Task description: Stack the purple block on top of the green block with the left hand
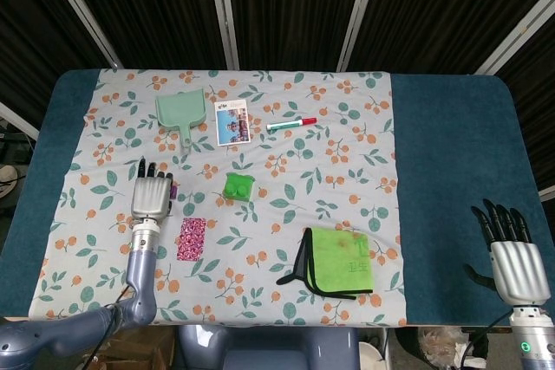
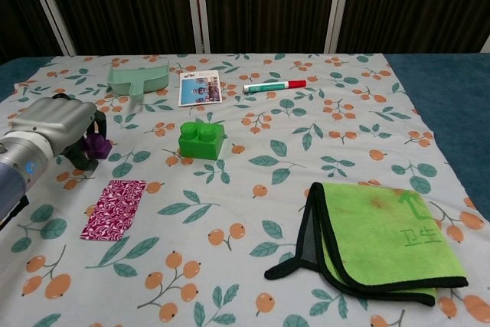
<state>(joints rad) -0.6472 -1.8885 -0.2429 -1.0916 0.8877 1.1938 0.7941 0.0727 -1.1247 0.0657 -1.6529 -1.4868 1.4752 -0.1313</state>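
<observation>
The left hand (image 2: 53, 124) curls around the purple block (image 2: 97, 144) near the table's left edge, apparently gripping it. The small hard plastic could slip from a shallow hold. The studded green block (image 2: 201, 140) sits toward the middle on the floral cloth (image 2: 306, 135).

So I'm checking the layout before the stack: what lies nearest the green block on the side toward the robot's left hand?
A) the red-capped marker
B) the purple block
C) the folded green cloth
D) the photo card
B: the purple block sits at the left hand, level with the green block, while the other three lie elsewhere.
</observation>
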